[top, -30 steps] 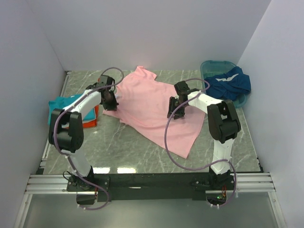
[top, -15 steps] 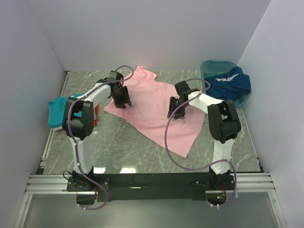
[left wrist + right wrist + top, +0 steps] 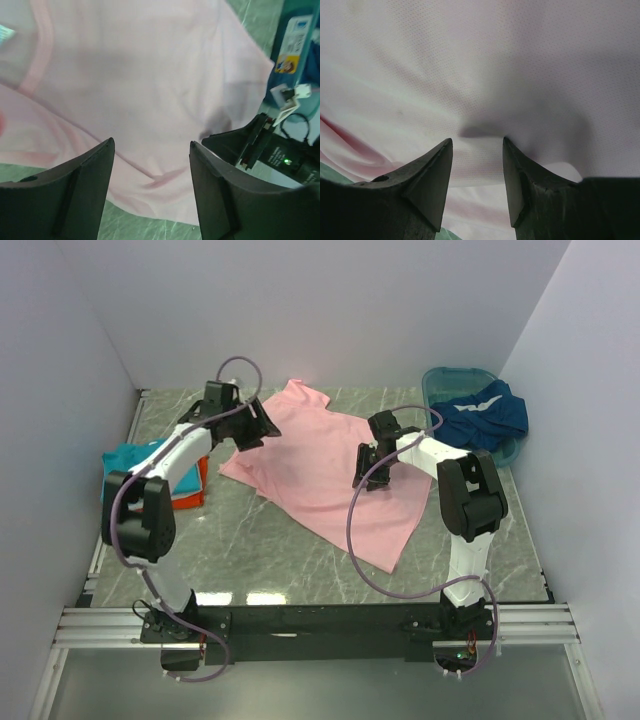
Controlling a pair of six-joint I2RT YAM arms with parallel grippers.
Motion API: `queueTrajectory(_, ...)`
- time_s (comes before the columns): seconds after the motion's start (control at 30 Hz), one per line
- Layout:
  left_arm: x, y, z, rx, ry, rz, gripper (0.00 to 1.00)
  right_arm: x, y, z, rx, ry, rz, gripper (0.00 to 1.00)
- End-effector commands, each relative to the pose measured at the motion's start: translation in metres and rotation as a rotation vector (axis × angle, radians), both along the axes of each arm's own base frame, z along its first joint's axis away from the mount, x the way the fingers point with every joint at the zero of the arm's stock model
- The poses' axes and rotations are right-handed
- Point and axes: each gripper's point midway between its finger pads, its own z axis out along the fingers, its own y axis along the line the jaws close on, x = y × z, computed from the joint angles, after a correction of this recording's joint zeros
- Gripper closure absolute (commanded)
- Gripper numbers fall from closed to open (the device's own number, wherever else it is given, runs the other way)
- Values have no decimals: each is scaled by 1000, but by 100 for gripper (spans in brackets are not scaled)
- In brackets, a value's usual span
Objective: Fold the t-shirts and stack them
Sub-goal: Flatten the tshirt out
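The light pink t-shirt lies spread flat across the middle of the table. The right gripper stands near the shirt's right edge, jaws partly apart, tips pressing into the cloth. The left gripper hovers above the shirt's left part, jaws wide, gripping nothing.

Grey-green marbled table, bare stone showing along the near side. Spread flat and slantwise over its middle: light pink t-shirt, one corner trailing toward the near edge. Just left of the light pink t-shirt, at the table's left side: teal t-shirt and orange t-shirt, piled together. Beyond the light pink t-shirt to the right, in the far corner: teal basin.
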Motion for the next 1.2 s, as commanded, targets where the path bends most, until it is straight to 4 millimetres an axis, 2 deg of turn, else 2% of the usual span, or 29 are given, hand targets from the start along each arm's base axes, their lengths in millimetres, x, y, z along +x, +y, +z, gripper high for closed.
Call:
queueTrajectory(0.0, 6, 23, 34, -64, -103, 56, 33, -12, -19, -12, -66, 37, -15, 48)
queueTrajectory(0.03, 4, 29, 36, -69, -110, 61, 34, -12, -19, -12, -64, 37, -16, 48)
queueTrajectory(0.13, -4, 60, 7, 12, -30, 120, 39, -12, -18, -12, -60, 39, -13, 48)
queueTrajectory(0.23, -17, 79, -17, 107, 26, 140, 42, -12, -18, -12, -62, 38, -13, 48)
queueTrajectory(0.3, -22, 87, -24, 136, 37, 156, 44, -12, -19, -12, -63, 38, -15, 48)
queueTrajectory(0.43, -29, 97, -45, 152, 80, 184, 54, -11, -18, -12, -64, 42, -10, 48)
queueTrajectory(0.6, -32, 110, -57, 203, 107, 218, 61, -12, -20, -10, -74, 39, -14, 48)
queueTrajectory(0.83, -25, 105, -79, 183, 131, 192, 69, -12, -21, -10, -79, 42, -15, 48)
queueTrajectory(1.03, -10, 97, -87, 143, 131, 181, 71, -11, -22, -7, -84, 35, -16, 48)
queueTrajectory(1.17, 4, 89, -83, 127, 107, 163, 70, -13, -22, -9, -84, 40, -15, 48)
